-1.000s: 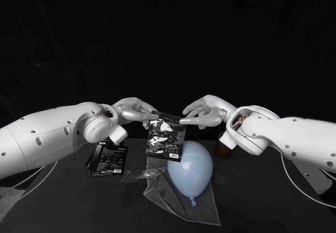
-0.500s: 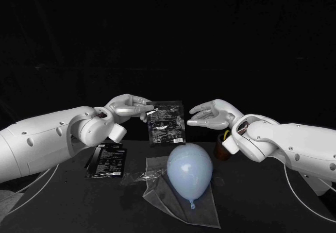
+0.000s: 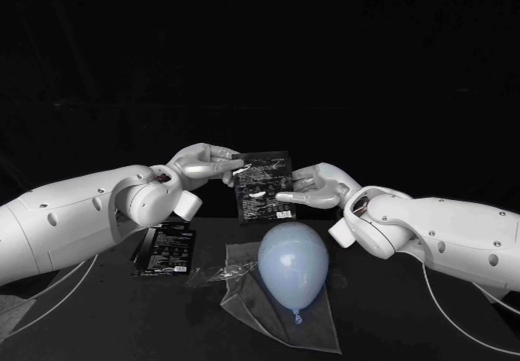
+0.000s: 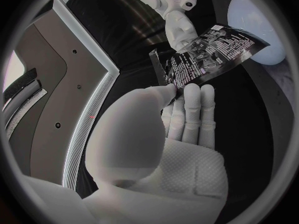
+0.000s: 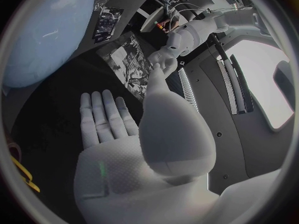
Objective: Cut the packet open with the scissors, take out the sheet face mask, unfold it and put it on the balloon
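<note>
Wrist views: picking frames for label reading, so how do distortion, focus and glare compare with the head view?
Head view: little distortion, the packet print too small to read. Left wrist view: fisheye bends straight edges; the left robot hand looms soft, the packet print sharper. Right wrist view: same bending, a bright patch blown out near the rim.

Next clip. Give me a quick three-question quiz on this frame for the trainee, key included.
1. True or false: the left hand holds the black packet up off the table.
2. The balloon lies on: A) a clear plastic bag; B) a plate; C) a towel.
3. What lies flat on the table beneath the left arm?
Key: 1 true; 2 A; 3 a second black packet.
</note>
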Controlling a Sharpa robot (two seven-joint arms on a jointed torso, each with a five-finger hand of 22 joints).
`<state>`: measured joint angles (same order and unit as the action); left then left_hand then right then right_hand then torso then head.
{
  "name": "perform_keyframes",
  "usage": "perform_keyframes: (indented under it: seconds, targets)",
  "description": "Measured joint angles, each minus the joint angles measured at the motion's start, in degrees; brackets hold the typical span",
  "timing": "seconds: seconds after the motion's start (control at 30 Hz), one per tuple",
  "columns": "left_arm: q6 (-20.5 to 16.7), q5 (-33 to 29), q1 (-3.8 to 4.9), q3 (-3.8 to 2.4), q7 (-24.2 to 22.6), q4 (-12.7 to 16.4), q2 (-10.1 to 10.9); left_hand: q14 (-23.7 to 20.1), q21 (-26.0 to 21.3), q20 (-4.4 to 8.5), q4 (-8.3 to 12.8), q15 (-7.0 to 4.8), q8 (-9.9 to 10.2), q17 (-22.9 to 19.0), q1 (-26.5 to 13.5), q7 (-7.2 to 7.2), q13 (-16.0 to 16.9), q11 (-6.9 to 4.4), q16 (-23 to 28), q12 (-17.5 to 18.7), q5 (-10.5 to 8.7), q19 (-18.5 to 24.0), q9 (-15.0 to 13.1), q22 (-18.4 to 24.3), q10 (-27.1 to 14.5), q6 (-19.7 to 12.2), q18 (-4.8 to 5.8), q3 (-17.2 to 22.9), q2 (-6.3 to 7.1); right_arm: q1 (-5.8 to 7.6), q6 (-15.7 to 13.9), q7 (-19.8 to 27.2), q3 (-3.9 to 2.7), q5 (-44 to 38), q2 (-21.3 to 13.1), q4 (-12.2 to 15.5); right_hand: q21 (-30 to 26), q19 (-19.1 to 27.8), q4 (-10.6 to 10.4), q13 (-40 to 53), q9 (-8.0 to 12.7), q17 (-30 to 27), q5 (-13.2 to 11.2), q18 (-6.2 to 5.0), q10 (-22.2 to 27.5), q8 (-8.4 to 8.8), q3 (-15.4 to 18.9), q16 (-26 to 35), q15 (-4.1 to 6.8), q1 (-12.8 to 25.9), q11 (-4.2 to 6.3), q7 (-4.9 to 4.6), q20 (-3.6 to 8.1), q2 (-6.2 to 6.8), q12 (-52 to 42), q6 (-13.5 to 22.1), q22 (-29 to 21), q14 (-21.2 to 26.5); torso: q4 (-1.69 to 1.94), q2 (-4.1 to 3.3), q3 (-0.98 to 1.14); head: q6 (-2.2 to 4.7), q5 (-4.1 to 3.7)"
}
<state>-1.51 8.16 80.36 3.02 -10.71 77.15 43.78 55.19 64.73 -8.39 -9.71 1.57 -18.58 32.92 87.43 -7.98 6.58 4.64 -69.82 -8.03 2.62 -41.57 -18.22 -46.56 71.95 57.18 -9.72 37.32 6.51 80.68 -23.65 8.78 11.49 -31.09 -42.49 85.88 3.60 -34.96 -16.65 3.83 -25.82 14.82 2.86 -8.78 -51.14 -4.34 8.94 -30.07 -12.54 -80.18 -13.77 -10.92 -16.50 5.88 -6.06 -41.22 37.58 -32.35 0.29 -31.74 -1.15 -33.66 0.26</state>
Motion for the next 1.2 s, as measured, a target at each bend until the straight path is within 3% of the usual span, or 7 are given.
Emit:
perform_keyframes:
  seconds: [0.23,0.4,0.7,0.77,0.97,1.07,1.2]
  targets:
    - [-0.1,-0.2,0.0,0.0,-0.3,0.0,-0.7,-0.9,0.0,-0.37,0.3,0.35,-0.2,-0.3,-0.7,-0.1,0.1,0.09,0.6,-0.1,0.0,0.6,0.0,0.1,-0.1,-0.3,0.02,0.3,0.01,-0.32,0.0,1.2,0.0,4.1,0.5,0.5,0.0,-1.3,1.6,0.5,-1.5,-0.8,0.0,-0.2,-10.1,-4.69,-2.9,-2.7,2.98,-7.4,3.59,-1.33,0.21,-8.74,-4.7,-9.3,-3.2,-8.2,0.03,0.04,-0.01,0.3,-0.14]
    - [-0.4,-0.5,-0.09,0.06,-0.5,0.1,-0.9,-2.8,-1.0,-0.71,1.0,0.47,-0.4,-1.1,-1.5,-0.21,0.2,0.3,2.2,-0.2,-0.22,1.7,-0.7,0.5,-0.3,-0.6,0.03,0.9,-0.43,-0.5,-0.3,2.6,0.0,6.9,0.4,1.0,0.9,-4.5,4.0,0.3,-1.9,-0.8,-0.1,-1.45,-17.9,-6.98,-9.0,-3.3,6.12,-15.5,7.39,1.55,1.64,-13.49,-6.1,-15.3,-4.2,-17.0,0.02,0.04,-0.01,0.47,-0.18]
    - [-2.1,-2.6,-0.46,0.23,-1.2,0.5,-1.2,-11.1,-7.0,-2.63,2.3,2.29,-0.9,-5.6,-4.6,-1.26,0.2,1.4,11.3,0.3,0.27,6.9,-1.0,3.6,-2.5,-2.0,0.05,-0.2,0.04,-1.08,-3.1,5.3,0.0,10.0,-0.2,2.5,2.7,-9.4,2.2,-0.1,-2.1,-1.9,-0.3,-1.44,-24.3,-9.78,-19.2,2.3,8.53,-15.6,7.82,2.54,3.8,-9.29,-4.0,-17.4,-4.0,-27.1,0.01,0.07,0.05,0.85,-0.26]
    - [-2.7,-3.1,-0.68,0.27,-1.5,0.8,-1.2,-14.7,-11.1,-3.9,2.1,3.51,-0.6,-7.4,-5.9,-1.66,-0.3,2.14,14.8,1.2,0.4,9.5,-4.4,5.8,-4.2,-3.3,1.08,-2.1,1.52,-1.14,-4.3,5.8,0.02,10.4,-0.5,2.8,2.7,-9.8,2.4,-0.1,-2.1,-1.9,-0.2,-1.43,-24.9,-9.88,-21.7,3.3,8.61,-14.7,7.93,2.54,3.8,-8.04,-3.5,-17.4,-3.9,-27.8,0.01,0.08,0.05,0.96,-0.35]
    - [-4.4,-4.1,-2.0,0.35,-2.3,1.7,-1.0,-25.4,-30.4,-8.1,0.6,8.05,4.8,-13.4,-8.3,-4.22,-2.5,5.83,24.3,3.9,0.26,18.0,-1.9,18.0,-11.8,-10.1,4.53,-9.4,7.49,-1.21,-7.4,6.9,0.02,11.5,-1.2,3.5,2.7,-9.8,4.0,0.1,-2.1,-1.3,-0.2,-1.39,-26.8,-10.75,-30.1,6.1,8.66,-10.7,8.61,2.83,3.8,-4.09,-1.8,-17.7,-3.6,-29.6,0.02,0.08,0.02,1.3,-0.43]
    - [-5.3,-4.3,-3.01,0.39,-2.6,2.0,-0.8,-27.5,-37.0,-8.3,-0.4,9.06,6.3,-16.0,-7.9,-3.77,-2.7,7.3,27.1,3.5,0.26,17.0,-1.0,23.0,-15.4,-13.0,5.37,-15.5,7.36,-1.24,-8.5,7.4,0.01,11.9,-1.5,3.8,2.7,-9.8,4.9,0.2,-2.1,-0.8,-0.2,-1.37,-27.9,-10.98,-32.6,7.1,8.61,-8.5,9.06,3.07,3.8,-3.4,-1.1,-18.1,-3.4,-30.0,0.02,0.07,0.02,1.48,-0.53]
    - [-6.8,-4.3,-4.55,0.49,-2.8,2.4,-0.4,-26.6,-43.9,-8.22,-3.5,10.22,7.5,-19.7,-1.8,-3.05,-2.7,8.38,30.9,2.0,0.26,12.2,0.0,29.0,-19.3,-16.2,5.38,-31.2,3.36,-1.24,-9.8,8.0,-0.02,12.3,-1.9,3.9,2.7,-9.8,5.8,0.1,-2.6,-0.3,-0.2,-1.35,-28.4,-11.11,-34.3,7.7,8.56,-6.7,9.49,3.15,3.79,-2.99,-0.7,-18.2,-3.2,-30.1,0.02,0.05,0.02,1.76,-0.69]
